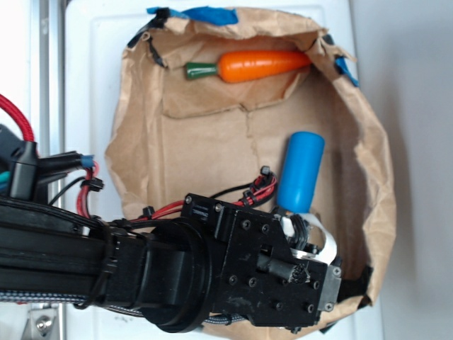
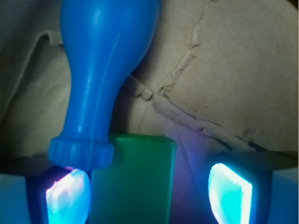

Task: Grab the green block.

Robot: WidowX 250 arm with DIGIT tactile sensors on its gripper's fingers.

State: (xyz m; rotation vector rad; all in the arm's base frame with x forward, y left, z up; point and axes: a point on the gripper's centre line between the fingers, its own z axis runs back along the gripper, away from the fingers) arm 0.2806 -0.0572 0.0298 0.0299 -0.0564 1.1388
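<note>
In the wrist view the green block (image 2: 135,182), a flat smooth green slab, lies on the brown paper between my two glowing fingertips. My gripper (image 2: 149,191) is open around it: the left pad (image 2: 67,196) sits close against the block's left side, the right pad (image 2: 230,193) stands apart with a gap. A blue bottle-shaped toy (image 2: 100,70) lies with its cap just above the left pad, touching the block's top left corner. In the exterior view the gripper body (image 1: 283,273) hides the block; the blue toy (image 1: 301,170) pokes out above it.
An orange carrot with a dark green stem (image 1: 251,66) lies at the back of the crumpled brown paper bag (image 1: 368,163), whose raised walls ring the work area. Red and black cables (image 1: 248,191) run along the arm. White table (image 1: 92,85) lies outside the bag.
</note>
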